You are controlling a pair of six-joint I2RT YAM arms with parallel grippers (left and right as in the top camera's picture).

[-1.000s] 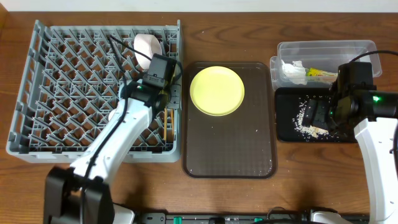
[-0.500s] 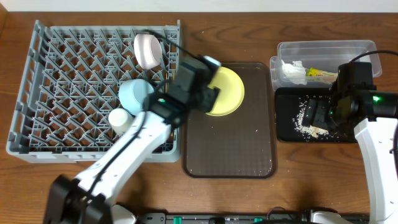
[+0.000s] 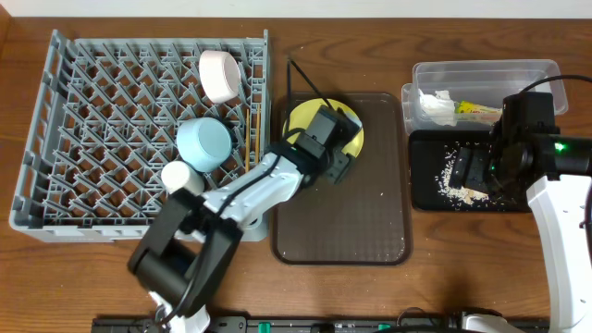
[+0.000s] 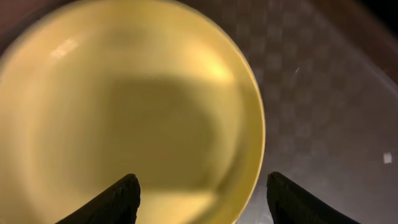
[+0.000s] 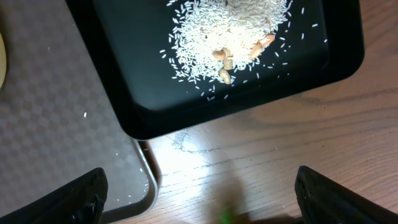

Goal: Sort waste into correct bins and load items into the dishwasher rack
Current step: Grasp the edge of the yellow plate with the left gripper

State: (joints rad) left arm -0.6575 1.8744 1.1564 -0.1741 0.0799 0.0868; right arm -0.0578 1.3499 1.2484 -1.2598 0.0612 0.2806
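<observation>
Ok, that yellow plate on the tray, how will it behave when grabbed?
Probably rigid: the yellow plate keeps a clean round rim. Its glossy surface looks slippery; lying flat on the brown tray, it may slide unless the left gripper hooks its rim.

The left gripper (image 4: 200,193) is off the rack (image 3: 92,139) now, spread over the plate (image 4: 124,93); the blue bowl (image 3: 204,143) and cup (image 3: 178,176), once under the arm, show.
</observation>
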